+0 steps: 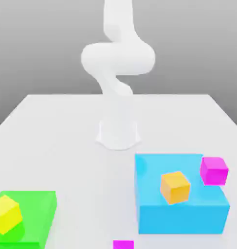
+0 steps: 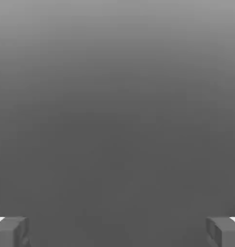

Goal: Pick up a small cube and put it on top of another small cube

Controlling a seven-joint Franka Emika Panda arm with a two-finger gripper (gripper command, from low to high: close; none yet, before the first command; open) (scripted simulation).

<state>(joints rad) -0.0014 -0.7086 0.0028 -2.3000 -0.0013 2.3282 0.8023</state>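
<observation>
Exterior view puts the orange cube (image 1: 175,187) on top of a large blue block (image 1: 181,206), near the middle of the block's upper face, turned a little so one corner points toward the camera. A magenta cube (image 1: 214,170) sits at the far corner of the same blue block on the exterior view's right, close to the block's edge; whether it rests on the block or on the counter just behind it cannot be told. It stands apart from the orange cube, with bare blue between them.

A second magenta cube (image 1: 123,244) shows at the lower edge of the exterior view, cut off by the frame, on the counter in front of the blue block and toward its left corner.

Well apart, toward the exterior view's left, a yellow cube (image 1: 7,214) lies on a flat green block (image 1: 37,214), near that block's left end, tilted so that an edge faces the camera.

All of this rests on a pale grey counter (image 1: 66,146). At the middle of the counter, behind both blocks, stands the white base of the arm (image 1: 118,116), whose links curve upward and leave the frame at the top.

Hand view shows the pincer (image 2: 117,231) with its two grey fingertips (image 2: 10,231) at opposite lower corners, spread wide apart with nothing between them, against a plain grey backdrop.
</observation>
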